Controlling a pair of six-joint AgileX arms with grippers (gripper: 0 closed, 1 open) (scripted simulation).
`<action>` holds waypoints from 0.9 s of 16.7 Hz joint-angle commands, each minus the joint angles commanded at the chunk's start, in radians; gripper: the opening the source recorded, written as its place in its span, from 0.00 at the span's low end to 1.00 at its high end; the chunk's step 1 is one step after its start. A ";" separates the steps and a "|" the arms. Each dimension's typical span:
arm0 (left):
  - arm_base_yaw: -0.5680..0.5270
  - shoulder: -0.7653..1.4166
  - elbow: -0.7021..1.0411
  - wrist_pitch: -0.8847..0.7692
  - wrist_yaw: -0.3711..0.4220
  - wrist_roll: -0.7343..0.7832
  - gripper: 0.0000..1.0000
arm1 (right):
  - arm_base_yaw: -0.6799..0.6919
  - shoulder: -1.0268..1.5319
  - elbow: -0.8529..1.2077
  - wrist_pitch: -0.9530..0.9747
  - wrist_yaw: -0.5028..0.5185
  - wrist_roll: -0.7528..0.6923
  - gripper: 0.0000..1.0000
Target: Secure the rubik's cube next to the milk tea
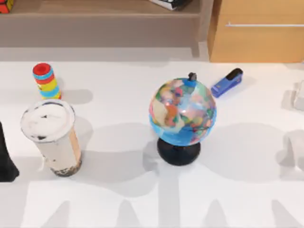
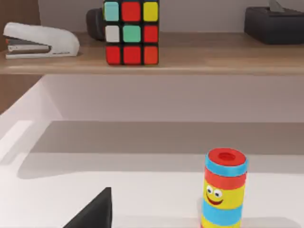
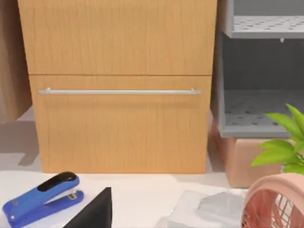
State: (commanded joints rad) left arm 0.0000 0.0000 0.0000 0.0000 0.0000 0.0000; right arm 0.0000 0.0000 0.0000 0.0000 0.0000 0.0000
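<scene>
The rubik's cube (image 2: pixel 131 32) stands on a wooden shelf (image 2: pixel 190 59) behind the table; its corner shows at the far left of the shelf (image 1: pixel 4 5). The milk tea (image 1: pixel 51 137), a tall cup with a white top and dark pearls at the bottom, stands on the left of the table. My left gripper (image 1: pixel 5 159) is a dark shape at the table's left edge, just left of the milk tea, and a dark part of it (image 2: pixel 95 213) points toward the shelf. My right gripper (image 3: pixel 95 211) is parked low at the right side.
A striped cylinder (image 1: pixel 46 80) stands behind the milk tea. A globe (image 1: pixel 183 114) fills the middle, with a blue stapler (image 1: pixel 227 82) behind it. A white stapler (image 2: pixel 40 42) and a black box (image 2: pixel 274 23) flank the cube. A wooden cabinet (image 3: pixel 121 85) stands back right.
</scene>
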 joint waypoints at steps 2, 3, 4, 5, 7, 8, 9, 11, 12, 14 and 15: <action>0.000 0.000 0.000 0.000 0.000 0.000 1.00 | 0.000 0.000 0.000 0.000 0.000 0.000 1.00; 0.001 0.010 0.006 0.008 0.001 0.000 1.00 | 0.000 0.000 0.000 0.000 0.000 0.000 1.00; 0.003 0.031 0.018 0.023 0.004 0.000 1.00 | 0.000 0.000 0.000 0.000 0.000 0.000 1.00; 0.006 0.062 0.036 0.046 0.009 0.001 1.00 | 0.000 0.000 0.000 0.000 0.000 0.000 1.00; 0.016 0.158 0.086 0.109 0.021 0.001 1.00 | 0.000 0.000 0.000 0.000 0.000 0.000 1.00; 0.021 0.221 0.117 0.148 0.028 0.002 1.00 | 0.000 0.000 0.000 0.000 0.000 0.000 1.00; 0.028 0.295 0.152 0.192 0.036 0.002 1.00 | 0.000 0.000 0.000 0.000 0.000 0.000 1.00; 0.042 0.466 0.230 0.290 0.054 0.004 1.00 | 0.000 0.000 0.000 0.000 0.000 0.000 1.00; 0.050 0.561 0.271 0.343 0.064 0.004 1.00 | 0.000 0.000 0.000 0.000 0.000 0.000 1.00; 0.066 0.764 0.360 0.454 0.085 0.006 1.00 | 0.000 0.000 0.000 0.000 0.000 0.000 1.00; 0.074 0.870 0.405 0.511 0.096 0.007 1.00 | 0.000 0.000 0.000 0.000 0.000 0.000 1.00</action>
State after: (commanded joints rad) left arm 0.0738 0.8701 0.4048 0.5109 0.0960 0.0065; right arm 0.0000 0.0000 0.0000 0.0000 0.0000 0.0000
